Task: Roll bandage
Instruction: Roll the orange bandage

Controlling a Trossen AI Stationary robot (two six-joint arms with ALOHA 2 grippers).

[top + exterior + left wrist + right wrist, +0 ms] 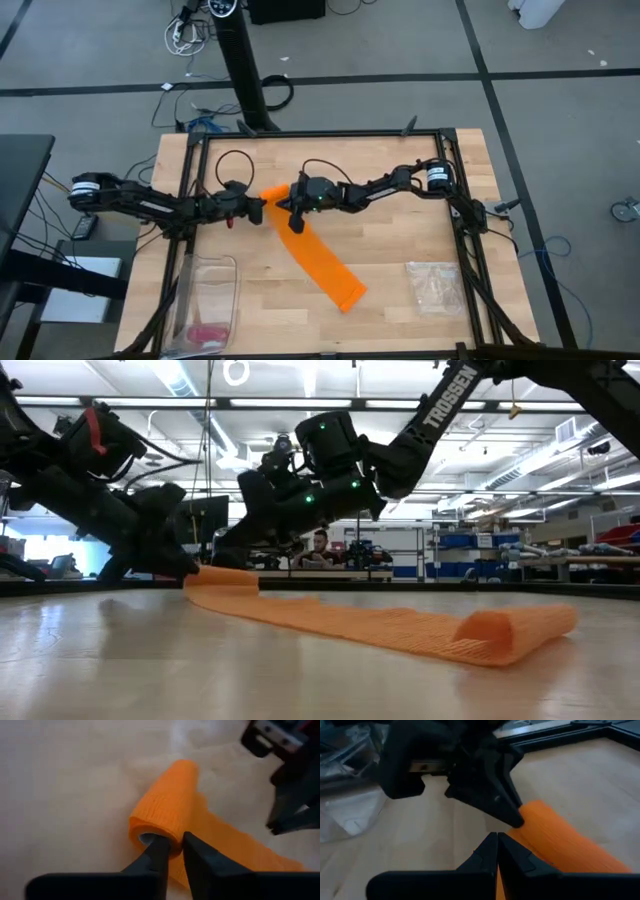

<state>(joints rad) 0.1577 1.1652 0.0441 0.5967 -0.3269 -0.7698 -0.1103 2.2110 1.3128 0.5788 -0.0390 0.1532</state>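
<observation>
Orange bandage point(315, 255) lies diagonally across the middle of the wooden table point(400, 230), partly rolled at the end nearest the arms, with the far end curled over. Left gripper point(172, 845) has its fingers nearly together, pinching the rim of the rolled end. Right gripper point(497, 842) sits just beside that roll, fingers pressed together; looks like it holds nothing, though the view is tight.

My high cam looks straight down on the whole table point(400, 250). Low cam sits at tabletop level, facing the room. Both wrist cams are close on the bandage point(165, 815) roll, shared by all views.
</observation>
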